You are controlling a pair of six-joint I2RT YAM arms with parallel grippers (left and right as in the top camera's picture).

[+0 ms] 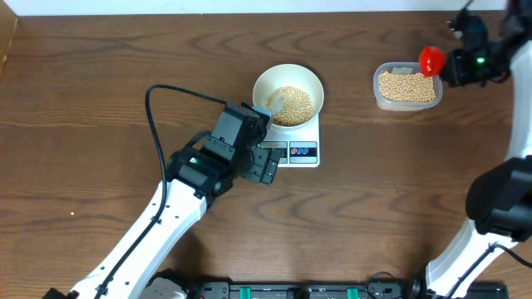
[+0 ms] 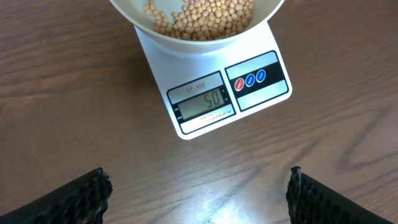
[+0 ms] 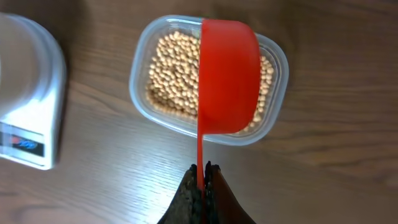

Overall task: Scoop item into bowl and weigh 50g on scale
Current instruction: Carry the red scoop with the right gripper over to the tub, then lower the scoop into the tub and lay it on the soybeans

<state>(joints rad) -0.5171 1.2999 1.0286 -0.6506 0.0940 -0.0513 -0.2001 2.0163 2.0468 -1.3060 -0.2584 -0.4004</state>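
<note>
Nearest the robot's base, the left end effector (image 2: pixel 199 174) hovers with its jaws spread wide and nothing between them, well above the bare wooden surface (image 2: pixel 74 106) in front of the scale (image 2: pixel 217 93). The scale sits mid-surface, and on its platform stands the bowl (image 1: pixel 283 73), holding a shallow heap of beans (image 1: pixel 293 105). Farthest off, toward the right rear, the right end effector (image 3: pixel 204 171) is clamped shut on the thin handle (image 3: pixel 200 146) of a red scoop (image 3: pixel 229 74), which hangs over the clear container (image 3: pixel 140 93) of spare beans.

The beans look hard, smooth and light; they would likely roll and bounce if pinched, so the scoop is the sensible way to move them, tipped slowly. The bowl seems rigid and slick, best taken by its rim, and any nudge would probably disturb the reading.

Only the left wrist view makes the display (image 2: pixel 205 101) legible: it reads 50, so the target appears met. Overhead, those digits are too small to read, yet that view alone shows both arms well apart. The right wrist view shows the pinch on the handle, though not whether the scoop holds any beans.
</note>
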